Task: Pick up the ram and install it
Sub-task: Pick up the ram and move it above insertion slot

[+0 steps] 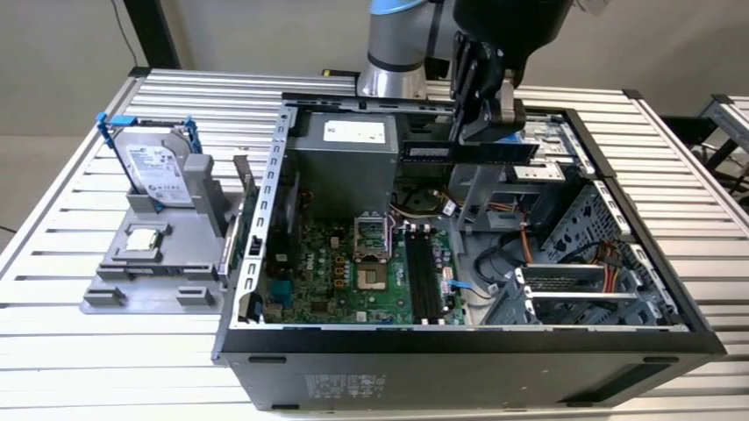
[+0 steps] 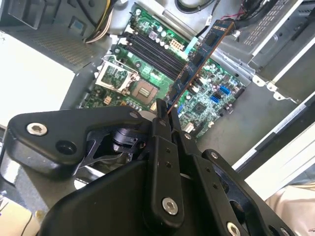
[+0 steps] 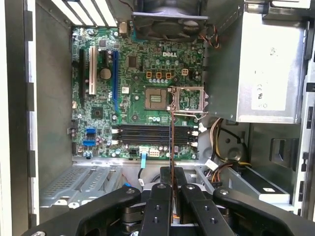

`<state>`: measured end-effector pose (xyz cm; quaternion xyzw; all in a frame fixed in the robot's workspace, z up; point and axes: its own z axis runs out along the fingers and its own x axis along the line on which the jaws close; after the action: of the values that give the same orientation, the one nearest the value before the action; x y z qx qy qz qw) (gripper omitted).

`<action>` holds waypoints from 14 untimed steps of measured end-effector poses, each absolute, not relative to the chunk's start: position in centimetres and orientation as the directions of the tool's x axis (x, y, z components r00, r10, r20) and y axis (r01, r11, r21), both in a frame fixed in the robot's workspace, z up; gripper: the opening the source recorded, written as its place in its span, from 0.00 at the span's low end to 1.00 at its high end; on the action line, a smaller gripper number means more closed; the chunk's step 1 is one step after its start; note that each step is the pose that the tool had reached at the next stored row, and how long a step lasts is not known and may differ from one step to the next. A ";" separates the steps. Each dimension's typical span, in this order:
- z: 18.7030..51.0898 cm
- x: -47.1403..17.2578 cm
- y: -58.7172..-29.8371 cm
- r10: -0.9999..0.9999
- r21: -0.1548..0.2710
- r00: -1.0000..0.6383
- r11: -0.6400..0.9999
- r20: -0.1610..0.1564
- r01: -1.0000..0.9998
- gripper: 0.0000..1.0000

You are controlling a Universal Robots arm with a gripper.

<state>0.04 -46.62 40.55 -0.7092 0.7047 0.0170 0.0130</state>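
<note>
The ram (image 1: 468,151) is a long dark stick with black chips, and my gripper (image 1: 489,139) is shut on it. I hold it level above the open computer case (image 1: 468,340), over the back half near the power supply. In the second wrist view the ram (image 2: 199,56) juts out from between the fingertips (image 2: 161,114) over the motherboard. Seen edge-on in the first wrist view, the ram (image 3: 171,140) is a thin line crossing the black memory slots (image 3: 155,133), still well above them. In the exterior view those slots (image 1: 424,276) lie to the right of the processor socket (image 1: 372,254).
The grey power supply (image 1: 339,158) fills the case's back corner. Drive cages (image 1: 574,281) and loose cables (image 1: 515,250) sit on the exterior view's right inside the case. On the table to the left, a grey stand (image 1: 153,263) holds a hard drive in a blue frame (image 1: 158,167) and a square processor chip (image 1: 143,239).
</note>
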 end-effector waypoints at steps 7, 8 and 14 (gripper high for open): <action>40.5 0.0 -46.2 -0.999 0.006 0.006 -0.006 -0.042 -1.000 0.00; 40.5 0.1 -46.0 -0.999 0.006 0.006 -0.006 -0.042 -1.000 0.00; 40.5 0.1 -45.3 -0.999 0.006 0.007 -0.007 -0.042 -1.000 0.00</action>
<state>0.06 -45.34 40.53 -0.7094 0.7045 0.0170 0.0130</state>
